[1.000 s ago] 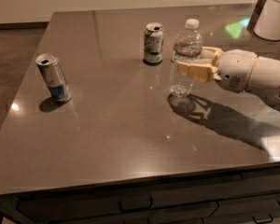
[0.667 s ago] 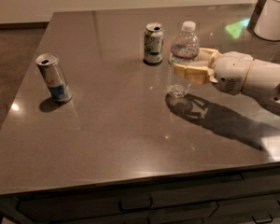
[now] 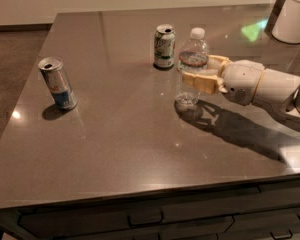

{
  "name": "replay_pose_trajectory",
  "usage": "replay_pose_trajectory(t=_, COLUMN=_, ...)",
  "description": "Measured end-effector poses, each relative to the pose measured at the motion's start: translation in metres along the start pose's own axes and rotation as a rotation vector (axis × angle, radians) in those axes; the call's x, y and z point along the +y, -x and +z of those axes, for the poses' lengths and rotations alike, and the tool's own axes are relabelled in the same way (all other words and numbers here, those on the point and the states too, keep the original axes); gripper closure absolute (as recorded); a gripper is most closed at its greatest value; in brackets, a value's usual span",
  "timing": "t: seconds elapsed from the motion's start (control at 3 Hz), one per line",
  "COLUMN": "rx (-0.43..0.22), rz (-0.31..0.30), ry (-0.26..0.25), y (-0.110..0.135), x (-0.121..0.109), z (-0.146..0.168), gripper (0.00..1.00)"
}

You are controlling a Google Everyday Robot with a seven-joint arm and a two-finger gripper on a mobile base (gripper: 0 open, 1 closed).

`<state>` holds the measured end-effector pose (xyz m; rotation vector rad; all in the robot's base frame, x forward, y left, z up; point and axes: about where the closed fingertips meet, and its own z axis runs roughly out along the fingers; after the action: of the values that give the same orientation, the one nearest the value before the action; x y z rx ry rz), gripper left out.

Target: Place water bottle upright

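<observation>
The water bottle (image 3: 188, 90) is clear and ribbed, with a white cap and a red-and-white band near the neck. It stands upright on the dark table (image 3: 120, 134), right of centre, with its base on or just above the surface. My gripper (image 3: 196, 69) reaches in from the right. Its cream fingers (image 3: 202, 80) are opening around the bottle's upper body just below the label band.
A green-white soda can (image 3: 164, 46) stands just behind and left of the bottle. A silver-blue slim can (image 3: 58, 83) stands at the left. A white container (image 3: 293, 16) sits at the far right corner. The table's front edge has drawers below it.
The gripper and the bottle have shifted slightly left and down. The bottle's cap has come lower and the bottle now stands straighter. The cans have not moved.
</observation>
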<state>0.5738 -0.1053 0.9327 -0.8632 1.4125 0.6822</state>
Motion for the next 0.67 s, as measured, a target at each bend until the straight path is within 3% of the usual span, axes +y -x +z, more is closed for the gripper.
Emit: replay_pose_trajectory(t=0.67, rx=-0.021, rz=0.018, ry=-0.026, y=-0.0053, x=-0.0001, z=0.0033, gripper=0.35)
